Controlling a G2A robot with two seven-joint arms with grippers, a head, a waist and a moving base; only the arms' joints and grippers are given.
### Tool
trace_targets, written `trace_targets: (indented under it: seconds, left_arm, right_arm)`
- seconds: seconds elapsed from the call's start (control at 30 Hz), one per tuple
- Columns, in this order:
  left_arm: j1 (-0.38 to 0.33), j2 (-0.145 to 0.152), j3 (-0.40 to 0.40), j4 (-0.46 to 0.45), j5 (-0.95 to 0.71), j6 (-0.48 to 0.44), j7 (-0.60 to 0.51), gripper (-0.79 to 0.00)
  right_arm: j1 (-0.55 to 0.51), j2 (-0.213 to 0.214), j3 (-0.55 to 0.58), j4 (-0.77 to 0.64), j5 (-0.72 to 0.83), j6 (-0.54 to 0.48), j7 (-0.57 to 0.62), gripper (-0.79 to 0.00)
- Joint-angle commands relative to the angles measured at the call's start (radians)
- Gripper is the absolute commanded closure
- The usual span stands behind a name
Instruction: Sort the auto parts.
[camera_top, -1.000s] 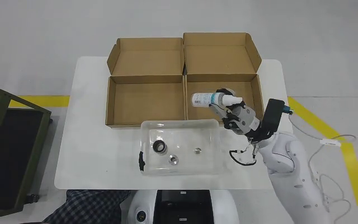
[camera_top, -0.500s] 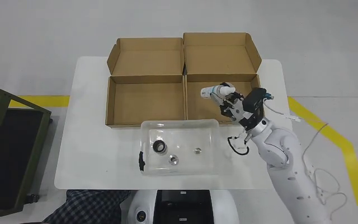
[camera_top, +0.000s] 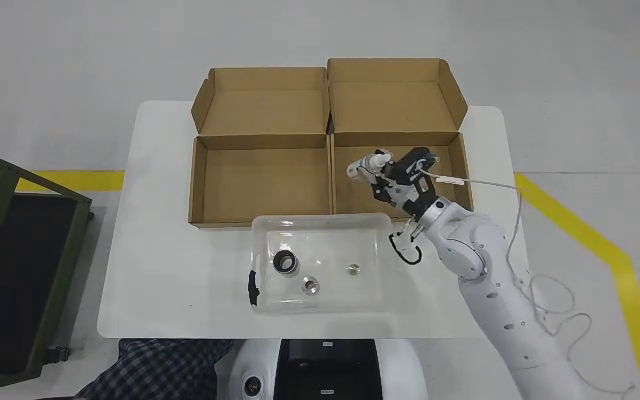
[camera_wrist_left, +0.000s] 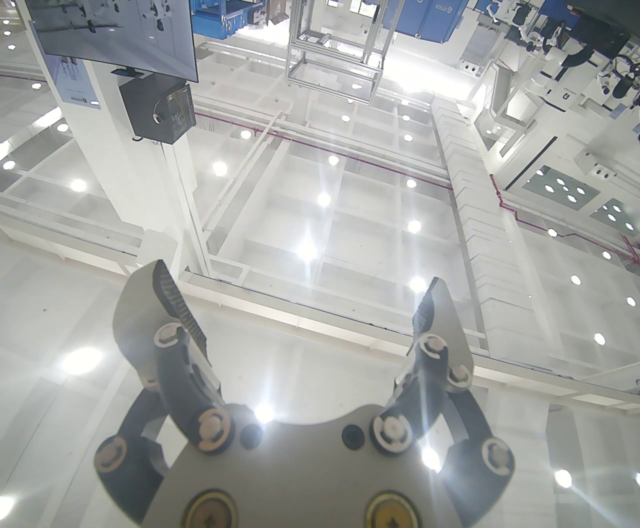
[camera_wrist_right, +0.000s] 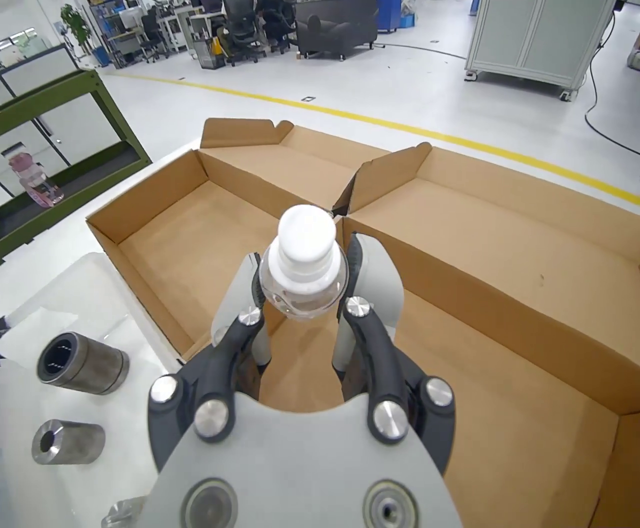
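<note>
Right hand (camera_top: 386, 171), clamped on a spray bottle (camera_top: 366, 162), is shown above the near left part of the right cardboard box (camera_top: 348, 195). The left hand (camera_wrist_left: 295, 295) is shown with its jaws apart and nothing between them, directed at the ceiling.

White tabletop (camera_top: 160, 250): two open cardboard boxes are carried side by side at the far side, their lids folded back; the left box (camera_top: 260, 185) adjoins the right one. A clear plastic tray (camera_top: 330, 235) is set just in front of both.

Bottle: in the top view its long axis is seen to lie roughly across the tabletop, the free end directed toward the robot's left. In the right wrist view the bottle (camera_wrist_right: 306, 240) is presented nearly end-on, with the white cap projecting beyond the fingers (camera_wrist_right: 367, 270) toward the seam between the boxes. Whether the box floor is touched cannot be told.

Tray contents: a steel bushing (camera_top: 286, 263) (camera_wrist_right: 82, 365), a smaller sleeve (camera_top: 311, 286) (camera_wrist_right: 67, 441) and a small metal part (camera_top: 353, 268) are laid apart from one another. Their open bores are revealed in the wrist view.
</note>
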Motion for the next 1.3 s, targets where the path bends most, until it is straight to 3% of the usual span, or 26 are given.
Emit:
trace_targets:
  seconds: [0.0,0.9,0.97,1.03,1.13,1.17,1.2,1.27]
  left_arm:
    - [0.0,0.0,0.0,0.0,0.0,0.0,0.0,-0.785]
    - [0.0,0.0,0.0,0.0,0.0,0.0,0.0,-0.785]
    - [0.0,0.0,0.0,0.0,0.0,0.0,0.0,-0.785]
    - [0.0,0.0,0.0,0.0,0.0,0.0,0.0,-0.785]
    - [0.0,0.0,0.0,0.0,0.0,0.0,0.0,-0.785]
    - [0.0,0.0,0.0,0.0,0.0,0.0,0.0,-0.785]
    - [0.0,0.0,0.0,0.0,0.0,0.0,0.0,-0.785]
    - [0.0,0.0,0.0,0.0,0.0,0.0,0.0,-0.785]
  right_arm:
    - [0.011,-0.002,-0.01,0.008,-0.017,0.015,0.012,0.0]
    - [0.133,-0.038,-0.129,0.137,-0.116,0.108,0.183,0.0]
    - [0.137,-0.039,-0.133,0.141,-0.117,0.108,0.186,-0.068]
    - [0.141,-0.042,-0.137,0.145,-0.117,0.107,0.189,-0.225]
    - [0.144,-0.044,-0.139,0.148,-0.118,0.108,0.194,-0.382]
    - [0.145,-0.044,-0.139,0.149,-0.119,0.109,0.197,-0.459]
    - [0.145,-0.045,-0.139,0.149,-0.118,0.109,0.198,-0.588]
    - [0.145,-0.045,-0.138,0.144,-0.119,0.108,0.2,-0.739]
